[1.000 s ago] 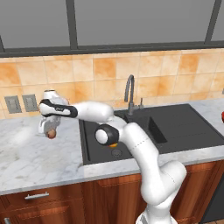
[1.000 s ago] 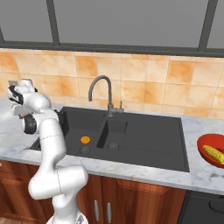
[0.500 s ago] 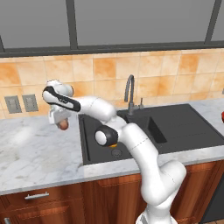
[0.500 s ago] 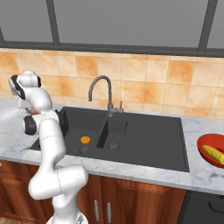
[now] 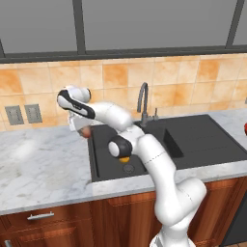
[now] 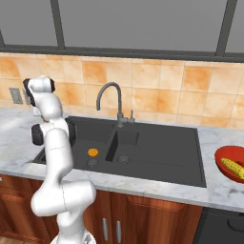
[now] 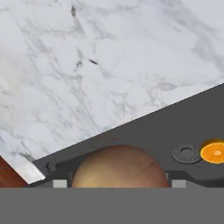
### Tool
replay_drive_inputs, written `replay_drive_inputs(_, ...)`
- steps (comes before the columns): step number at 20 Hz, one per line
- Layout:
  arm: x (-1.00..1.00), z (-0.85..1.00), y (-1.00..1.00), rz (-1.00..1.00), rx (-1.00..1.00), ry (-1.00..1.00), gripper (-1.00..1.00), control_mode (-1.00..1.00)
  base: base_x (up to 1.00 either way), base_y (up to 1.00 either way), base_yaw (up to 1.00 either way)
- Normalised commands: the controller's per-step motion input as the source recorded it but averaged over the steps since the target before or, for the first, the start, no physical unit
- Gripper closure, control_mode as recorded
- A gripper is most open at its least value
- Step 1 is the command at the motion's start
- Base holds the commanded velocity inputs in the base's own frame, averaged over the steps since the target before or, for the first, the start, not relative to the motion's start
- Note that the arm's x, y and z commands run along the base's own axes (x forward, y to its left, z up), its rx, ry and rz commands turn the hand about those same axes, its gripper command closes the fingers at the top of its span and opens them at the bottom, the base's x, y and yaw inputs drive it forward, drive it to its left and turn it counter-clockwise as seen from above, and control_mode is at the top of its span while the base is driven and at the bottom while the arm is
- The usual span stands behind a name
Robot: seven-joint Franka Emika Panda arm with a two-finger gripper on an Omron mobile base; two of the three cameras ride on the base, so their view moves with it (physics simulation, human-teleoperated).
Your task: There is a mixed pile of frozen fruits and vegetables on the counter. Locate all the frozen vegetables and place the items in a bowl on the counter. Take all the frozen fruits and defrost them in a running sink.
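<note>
Left base view: the gripper [image 5: 83,129] is clenched on the reddish-tan apple-like fruit [image 5: 86,132] and hangs over the left rim of the black sink [image 5: 202,140], by the back left corner of the larger basin. A second ago it hung further left, over the marble worktop [image 5: 43,164], well apart from the sink; half a second ago it was just short of the rim. The arm's upper link has swung rightward with it. The orange half [image 5: 124,159] lies on the floor of the larger basin, just beside the drain and partly hidden by the arm's dark joint, as before. The gooseneck faucet [image 5: 142,101] stands at the back edge of the sink, unmoved.

Right base view: the arm's white wrist has shifted right and a little higher over the second and now stands above the left end of the sink [image 6: 157,152]; the fingers themselves are hidden behind the arm here. The orange half [image 6: 93,152] rests in the larger basin near its drain, unchanged. At the right edge of the worktop [image 6: 224,186], the yellow corn cob [image 6: 233,167] lies in the red bowl [image 6: 220,162], where it was earlier.

Hand view: the fruit [image 7: 119,166] sits between the finger tips at the bottom. Beyond it run the sink's rim and dark basin floor [image 7: 175,127], with the orange half [image 7: 213,151] beside the round drain [image 7: 186,153], and marble worktop [image 7: 109,65] beyond the rim.
</note>
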Motion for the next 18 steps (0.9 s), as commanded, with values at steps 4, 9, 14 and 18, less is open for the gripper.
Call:
replay_drive_inputs(4,-0.06,0.39,-0.61,-0.17,0.00,0.35,1.00,-1.00,0.00,0.00,0.00)
replay_drive_inputs(9,-0.01,-0.16,-0.29,-0.15,-0.17,0.49,1.00,-1.00,0.00,0.00,0.00)
replay_drive_inputs(14,-0.28,-0.12,0.13,0.00,-0.45,0.33,1.00,-1.00,0.00,0.00,0.00)
replay_drive_inputs(18,-0.44,-0.08,-0.08,-0.07,-0.24,0.30,1.00,-1.00,0.00,0.00,0.00)
